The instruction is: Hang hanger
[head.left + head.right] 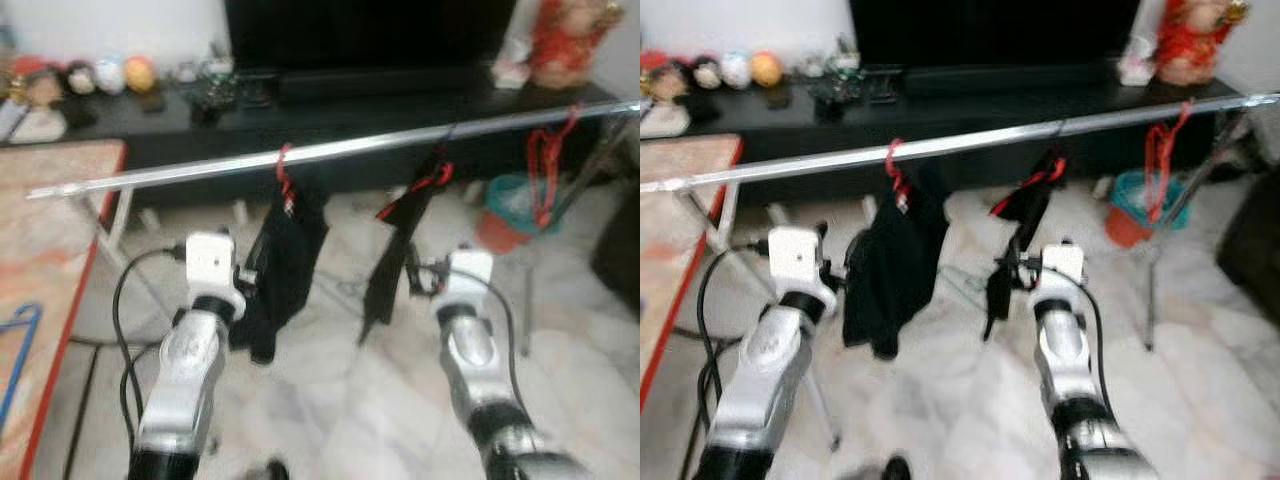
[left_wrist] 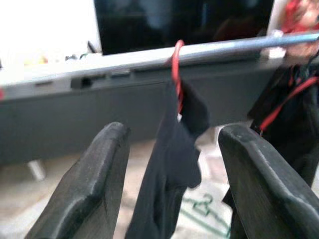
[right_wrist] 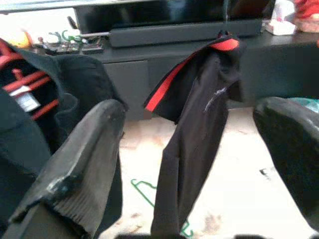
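Two dark garments hang on a red and a dark hanger from the silver rail: one garment before the left pincer, the other before the right pincer. Both pincers gape wide, empty. A bare red hanger hangs further right.

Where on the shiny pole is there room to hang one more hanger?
The silver metal rail is bare from its left end to the red hanger holding the black garment, and again between the second black garment with red trim and the empty red hanger. The gap between the two garments has room too.
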`<state>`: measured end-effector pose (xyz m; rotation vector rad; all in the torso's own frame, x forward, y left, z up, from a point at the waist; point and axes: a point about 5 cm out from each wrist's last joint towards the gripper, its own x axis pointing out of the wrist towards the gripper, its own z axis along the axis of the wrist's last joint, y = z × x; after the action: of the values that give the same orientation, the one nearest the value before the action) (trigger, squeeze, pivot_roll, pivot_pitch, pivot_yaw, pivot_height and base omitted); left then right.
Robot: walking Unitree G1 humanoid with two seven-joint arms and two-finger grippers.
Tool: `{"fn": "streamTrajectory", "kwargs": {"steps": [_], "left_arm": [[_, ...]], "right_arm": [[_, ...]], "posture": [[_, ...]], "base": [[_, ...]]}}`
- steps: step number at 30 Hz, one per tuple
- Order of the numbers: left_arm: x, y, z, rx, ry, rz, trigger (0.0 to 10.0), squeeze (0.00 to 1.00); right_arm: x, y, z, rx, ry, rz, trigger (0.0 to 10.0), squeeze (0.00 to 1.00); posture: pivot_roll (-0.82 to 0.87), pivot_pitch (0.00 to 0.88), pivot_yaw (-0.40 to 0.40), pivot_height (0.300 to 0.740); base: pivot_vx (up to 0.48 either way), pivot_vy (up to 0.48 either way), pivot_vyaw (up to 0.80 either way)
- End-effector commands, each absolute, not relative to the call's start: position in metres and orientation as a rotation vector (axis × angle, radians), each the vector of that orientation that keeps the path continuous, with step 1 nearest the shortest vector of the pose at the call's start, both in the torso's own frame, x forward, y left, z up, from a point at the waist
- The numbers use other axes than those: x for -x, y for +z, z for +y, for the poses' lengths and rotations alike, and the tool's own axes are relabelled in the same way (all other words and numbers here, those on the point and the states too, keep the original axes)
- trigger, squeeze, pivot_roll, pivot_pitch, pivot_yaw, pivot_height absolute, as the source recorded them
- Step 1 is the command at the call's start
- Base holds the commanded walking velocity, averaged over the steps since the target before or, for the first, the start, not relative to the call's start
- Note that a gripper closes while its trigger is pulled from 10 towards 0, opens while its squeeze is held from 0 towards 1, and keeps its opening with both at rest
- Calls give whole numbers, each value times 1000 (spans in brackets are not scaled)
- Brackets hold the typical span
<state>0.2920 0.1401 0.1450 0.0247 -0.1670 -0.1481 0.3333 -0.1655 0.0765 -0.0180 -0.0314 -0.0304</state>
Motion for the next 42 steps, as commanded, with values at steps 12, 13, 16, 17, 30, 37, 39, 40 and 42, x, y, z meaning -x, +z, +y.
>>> {"fn": "streamTrajectory", "kwargs": {"steps": [12,13,16,17,30,37,39,40,42], "left_arm": [[-288,118,156,-64,-111,-79,10000,0],[-287,115,158,-70,-108,-70,10000,0],[-279,91,176,-90,-52,13,10000,0],[-279,91,176,-90,-52,13,10000,0],[-184,-43,242,-211,71,628,10000,0],[-125,-86,246,-179,118,928,10000,0],[-123,-88,245,-184,116,941,10000,0],[-123,-89,244,-192,117,949,10000,0],[-124,-89,242,-192,110,946,10000,0]], "right_arm": [[-335,80,-162,25,-19,-49,10000,0],[-335,80,-162,25,-19,-49,10000,0],[-335,80,-162,23,-21,-52,10000,0],[-335,80,-162,23,-21,-52,10000,0],[-335,81,-161,23,-18,-57,10000,0],[-334,80,-163,21,-26,-55,10000,0],[-334,80,-163,21,-27,-54,10000,0],[-334,79,-163,21,-28,-52,10000,0],[-334,79,-163,21,-29,-51,10000,0]], "posture": [[22,73,-10,740],[25,72,-10,740],[23,72,-9,740],[23,72,-9,740],[30,64,-9,740],[27,49,-10,740],[28,47,-10,740],[27,46,-10,740],[26,44,-8,740]], "base": [[0,0,0],[0,0,0],[0,0,0],[0,0,0],[20,0,0],[284,0,0],[292,0,0],[292,0,0],[292,0,0]]}}
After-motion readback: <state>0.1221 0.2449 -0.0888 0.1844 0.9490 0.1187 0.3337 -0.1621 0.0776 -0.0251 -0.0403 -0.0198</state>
